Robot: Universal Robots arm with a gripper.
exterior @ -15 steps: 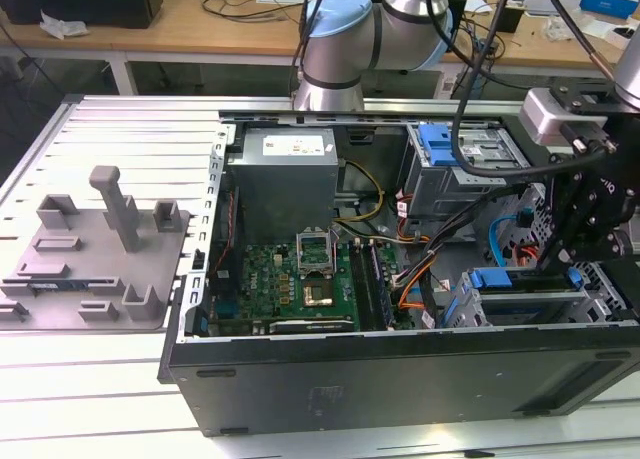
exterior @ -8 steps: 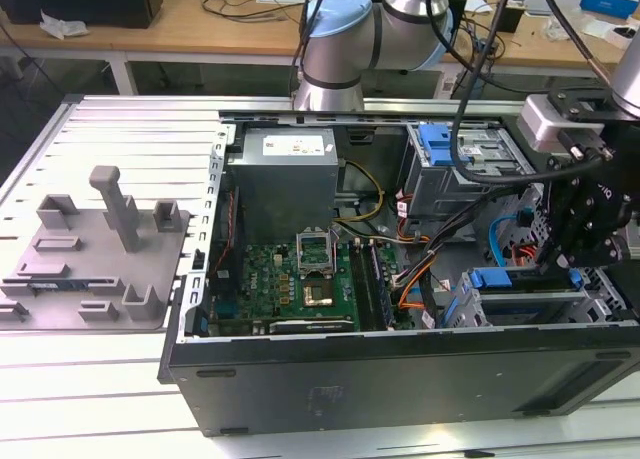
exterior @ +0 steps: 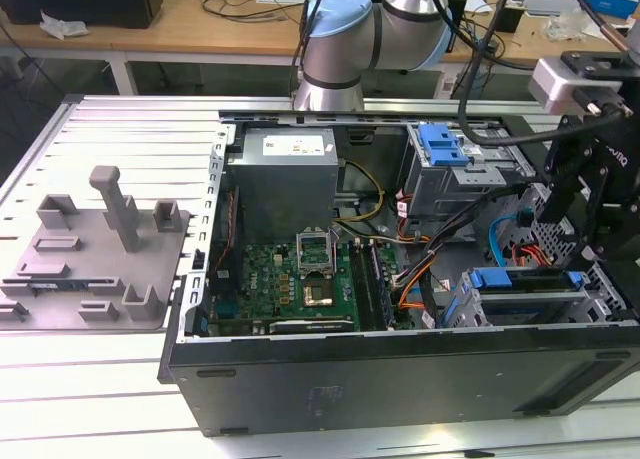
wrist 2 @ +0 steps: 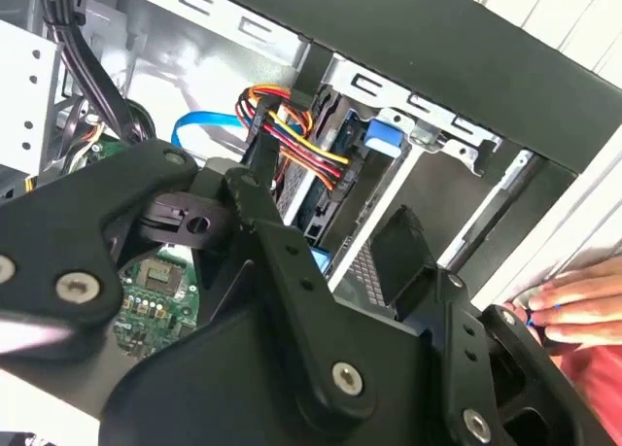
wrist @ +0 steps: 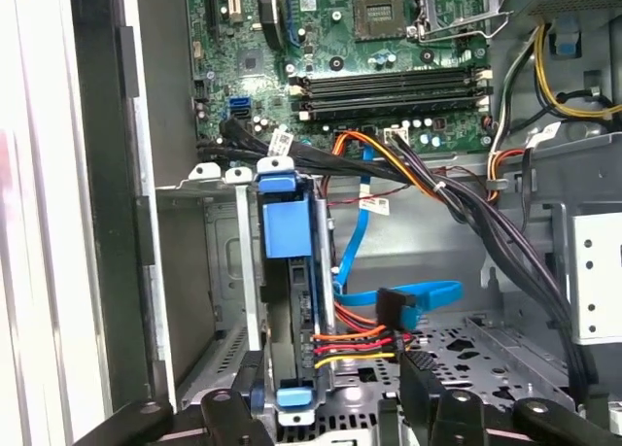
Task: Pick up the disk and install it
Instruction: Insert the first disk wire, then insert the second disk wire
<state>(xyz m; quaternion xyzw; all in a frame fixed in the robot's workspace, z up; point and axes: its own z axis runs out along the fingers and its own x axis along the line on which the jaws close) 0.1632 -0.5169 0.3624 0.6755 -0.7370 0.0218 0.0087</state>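
First wrist view gives you the clearest look: the disk [wrist: 290,310] stands on edge in its blue carrier, seated in the drive cage [wrist: 219,188] of the open computer case [exterior: 400,374]. Your gripper [wrist: 330,407] hangs just over its near end with jaws spread, one finger on either side, pinching nothing. Beyond lie the orange and red power cable [wrist: 355,347], the blue data cable [wrist: 408,295], then the motherboard [wrist: 369,48]. At the case's near right edge, the second wrist view shows a person's hand [wrist 2: 573,305].

Electronics lab, open computer case [exterior: 400,379] on slatted bench [exterior: 130,129], cluttered desks [exterior: 210,24]
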